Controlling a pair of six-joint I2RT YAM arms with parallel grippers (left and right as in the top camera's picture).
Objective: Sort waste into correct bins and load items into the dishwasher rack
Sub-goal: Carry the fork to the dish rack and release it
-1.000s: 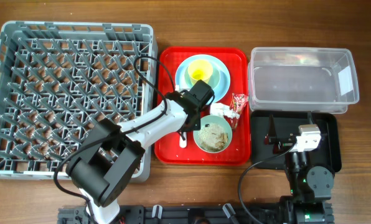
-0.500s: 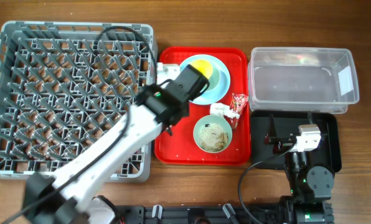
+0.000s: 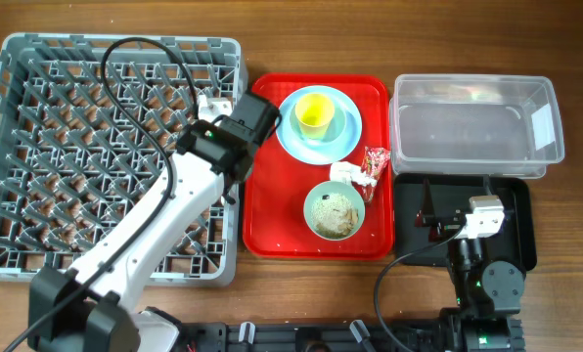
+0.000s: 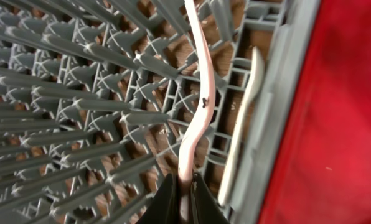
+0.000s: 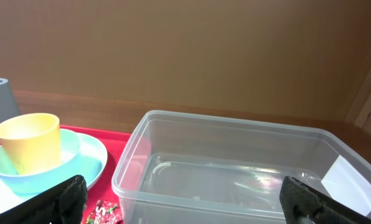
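Note:
My left gripper is shut on the handle of a white plastic cutlery piece; its far end is out of view, so spoon or fork I cannot tell. It hangs over the right edge of the grey dishwasher rack. A second white utensil lies in the rack by that wall. The yellow cup stands in the pale blue bowl on the pale blue plate. The mint green bowl holds food scraps. The red wrapper and the tissue lie between them. My right gripper is open and holds nothing.
The dishes sit on a red serving tray right of the rack. The clear tub stands at the back right, with the black tray in front of it under my right arm.
My left arm has swung from the red tray's left side to the rack's right edge, carrying the white cutlery piece. The right arm has not moved.

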